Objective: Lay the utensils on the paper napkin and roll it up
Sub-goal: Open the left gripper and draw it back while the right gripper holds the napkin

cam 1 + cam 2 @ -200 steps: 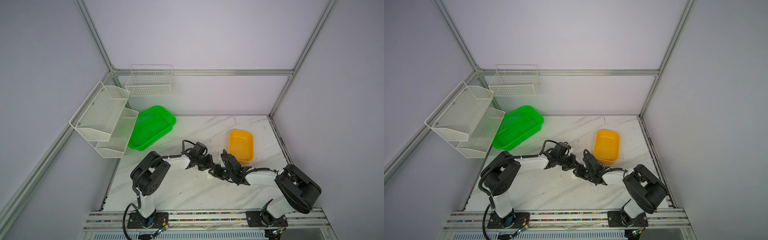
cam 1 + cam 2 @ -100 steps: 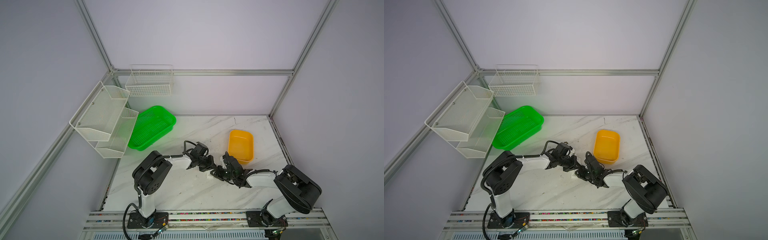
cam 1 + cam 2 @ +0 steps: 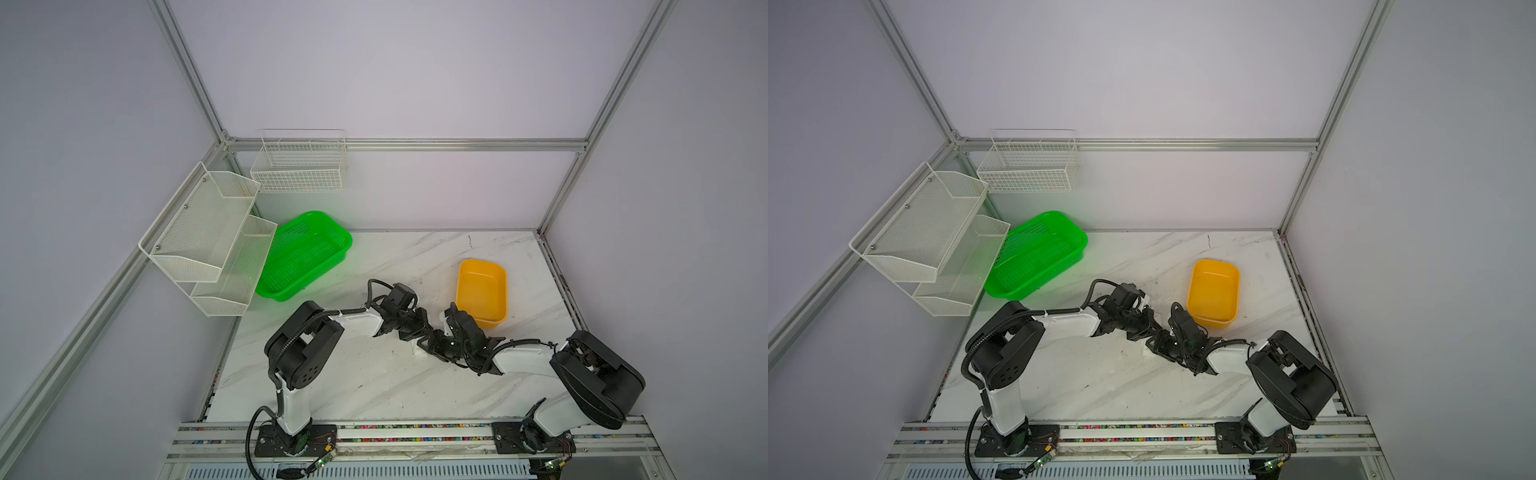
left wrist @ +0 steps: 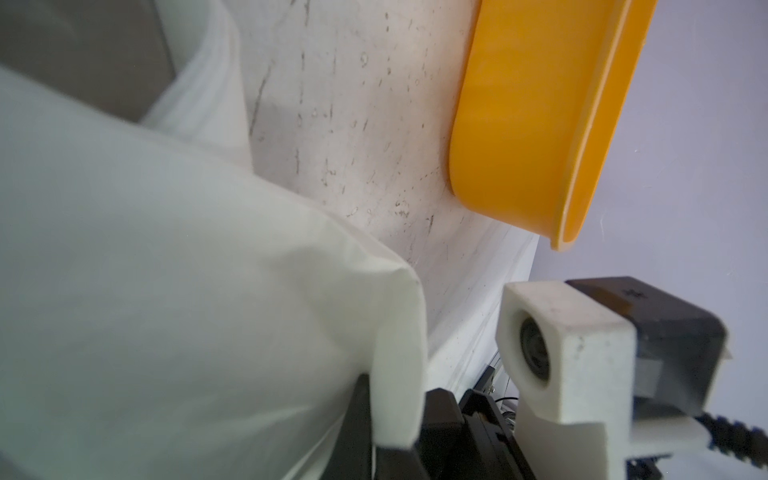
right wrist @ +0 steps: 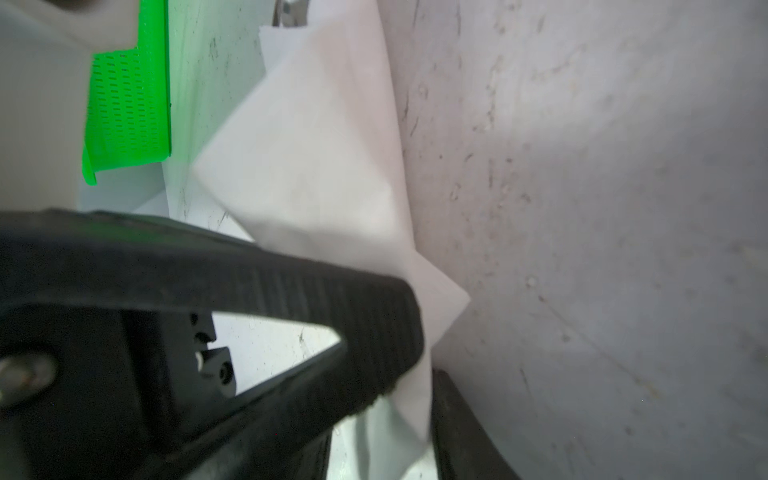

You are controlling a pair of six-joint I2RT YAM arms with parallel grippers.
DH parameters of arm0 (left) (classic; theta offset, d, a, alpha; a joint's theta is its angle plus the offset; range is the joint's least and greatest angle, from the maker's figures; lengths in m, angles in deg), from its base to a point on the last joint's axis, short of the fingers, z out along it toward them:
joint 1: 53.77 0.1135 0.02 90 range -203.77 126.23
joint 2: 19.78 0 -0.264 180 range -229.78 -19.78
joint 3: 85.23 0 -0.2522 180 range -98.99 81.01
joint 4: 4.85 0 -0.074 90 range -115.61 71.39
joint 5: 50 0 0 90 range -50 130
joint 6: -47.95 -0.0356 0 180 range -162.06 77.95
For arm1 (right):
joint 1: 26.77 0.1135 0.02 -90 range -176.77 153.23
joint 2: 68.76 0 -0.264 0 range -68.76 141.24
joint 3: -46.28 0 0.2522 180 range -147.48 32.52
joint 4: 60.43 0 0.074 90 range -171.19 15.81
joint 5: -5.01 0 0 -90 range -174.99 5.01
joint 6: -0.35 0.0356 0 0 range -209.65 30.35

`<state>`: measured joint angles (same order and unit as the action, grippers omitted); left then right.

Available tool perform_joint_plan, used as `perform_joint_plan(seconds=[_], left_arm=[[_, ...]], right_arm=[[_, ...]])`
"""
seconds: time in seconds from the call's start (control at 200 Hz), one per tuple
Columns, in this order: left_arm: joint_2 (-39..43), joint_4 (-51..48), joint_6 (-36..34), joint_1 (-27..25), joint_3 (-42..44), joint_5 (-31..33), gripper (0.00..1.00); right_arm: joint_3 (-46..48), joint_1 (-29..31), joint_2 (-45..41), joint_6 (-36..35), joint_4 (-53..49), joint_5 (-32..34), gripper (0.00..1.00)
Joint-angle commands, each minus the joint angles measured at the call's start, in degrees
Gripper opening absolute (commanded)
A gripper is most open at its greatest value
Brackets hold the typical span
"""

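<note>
1. Little has shifted over the last second. In both top views the left gripper [image 3: 424, 336] and right gripper [image 3: 434, 347] remain tip to tip at the middle of the marble table [image 3: 374, 386], with only slight shuffling of the arms
2. The paper napkin [image 4: 187, 311] fills the left and lower left of the left wrist view as a loose white fold, not a tight tube. In a top view only a white scrap of it shows beneath the grippers, lower left of the yellow tub [image 3: 482, 291]
3. The left gripper is clamped tight on a folded corner of the napkin, at the bottom centre of the left wrist view
4. In the right wrist view the paper runs between the right gripper's black fingers [image 5: 291, 316] at lower centre. I cannot tell whether they pinch it or merely straddle it
5. Only a shiny metal end of the utensils shows, at the top of the right wrist view, left of centre; the rest is probably wrapped inside the fold
6. The fold lies directly between the two grippers, so neither arm is nearer. In the right wrist view its long axis runs from the jaws up to the upper centre, beside the green basket [image 5: 124, 104]. Further rolling would likely have to turn about that axis
</note>
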<state>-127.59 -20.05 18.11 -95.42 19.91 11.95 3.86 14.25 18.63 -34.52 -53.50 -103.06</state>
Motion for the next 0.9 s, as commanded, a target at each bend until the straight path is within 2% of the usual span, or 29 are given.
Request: perform_joint_plan(seconds=[0.0,0.065,0.215,0.345,0.425,0.58,0.715,0.805,0.895], left_arm=[[-0.2,0.2,-1.9,-0.7,-4.5,-2.1,0.07],[-0.1,0.1,-2.0,-0.7,-4.5,-2.0,0.07],[-0.1,-0.9,-2.4,-0.7,-4.9,-1.6,0.08],[0.2,-3.8,-4.2,-0.7,-6.5,-0.9,0.15],[1.2,-6.3,-5.8,-0.6,-8.2,-0.2,0.27],[4.4,-11.5,-10.8,1.0,-11.5,2.0,0.56],[7.3,-13.7,-14.2,4.3,-11.4,1.1,0.7],[9.2,-12.7,-14.3,7.6,-8.7,0.6,0.71],[9.6,-12.2,-14.0,10.5,-6.1,-0.4,0.66]], right_arm=[[-0.7,-0.1,1.8,1.1,-1.7,2.6,0.37],[0.4,-0.1,1.2,1.7,-1.4,3.3,0.3],[1.5,-0.1,1.3,1.2,-1.4,2.7,0.23],[2.2,-0.1,2.1,0.7,-1.3,1.8,0.19],[2.5,-0.1,2.3,0.3,-1.4,1.6,0.17],[3.0,-0.1,2.5,-0.1,-1.8,1.4,0.15],[2.6,-0.1,3.0,-0.4,-3.3,1.6,0.15],[2.6,0.0,3.0,-0.5,-3.2,1.6,0.14],[2.7,-0.1,2.6,-0.4,-3.4,1.7,0.14]])
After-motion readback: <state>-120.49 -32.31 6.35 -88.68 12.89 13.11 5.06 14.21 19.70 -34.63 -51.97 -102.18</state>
